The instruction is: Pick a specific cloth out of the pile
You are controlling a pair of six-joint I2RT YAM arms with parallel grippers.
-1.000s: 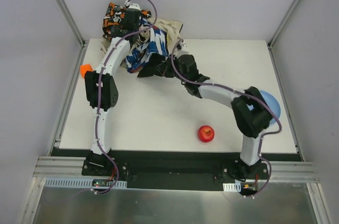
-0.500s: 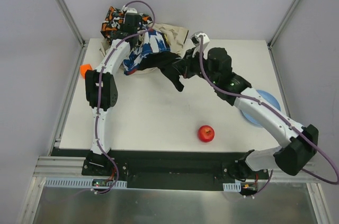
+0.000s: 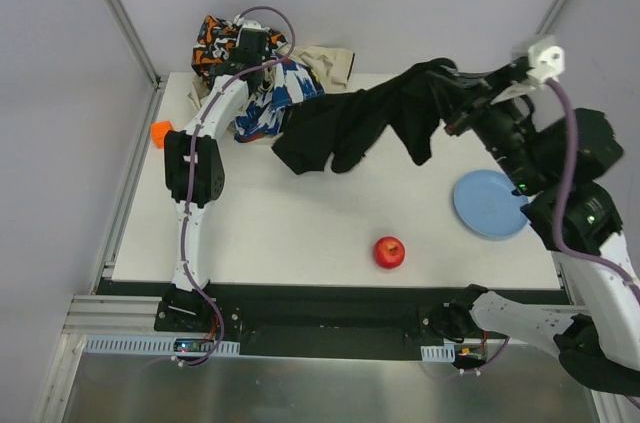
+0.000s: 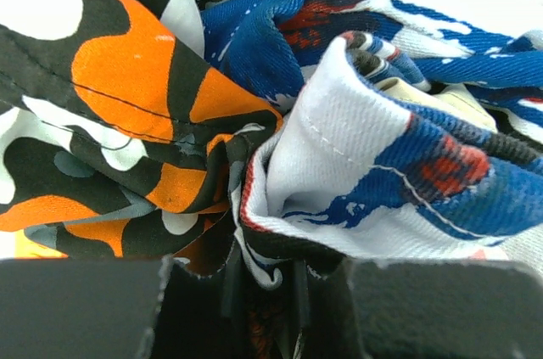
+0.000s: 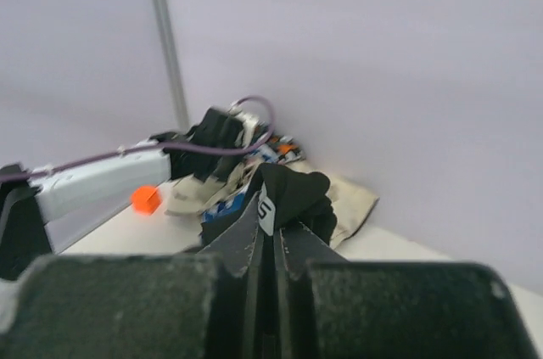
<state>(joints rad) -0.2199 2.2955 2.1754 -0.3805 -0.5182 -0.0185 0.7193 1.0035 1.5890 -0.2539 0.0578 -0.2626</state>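
Observation:
The black cloth (image 3: 345,123) hangs stretched in the air, from the pile's right edge up to my right gripper (image 3: 458,101). That gripper is raised high and shut on the cloth's top fold by a white tag, as the right wrist view (image 5: 273,223) shows; the black cloth (image 5: 297,193) bunches past the fingertips. The pile (image 3: 265,73) sits at the table's back left: an orange-black-white patterned cloth (image 3: 213,38), a blue-white striped cloth (image 3: 280,93) and a beige cloth (image 3: 328,61). My left gripper (image 3: 260,61) is shut on a striped-cloth fold (image 4: 339,172) beside patterned fabric (image 4: 119,79).
A red apple (image 3: 389,252) lies near the front centre. A blue plate (image 3: 488,205) lies at the right, under the raised right arm. A small orange cube (image 3: 160,132) sits at the left table edge, also in the right wrist view (image 5: 146,199). Walls close in behind.
My right arm has risen and swung right, drawing the black cloth partly up from the pile. My left gripper has stayed on the pile.

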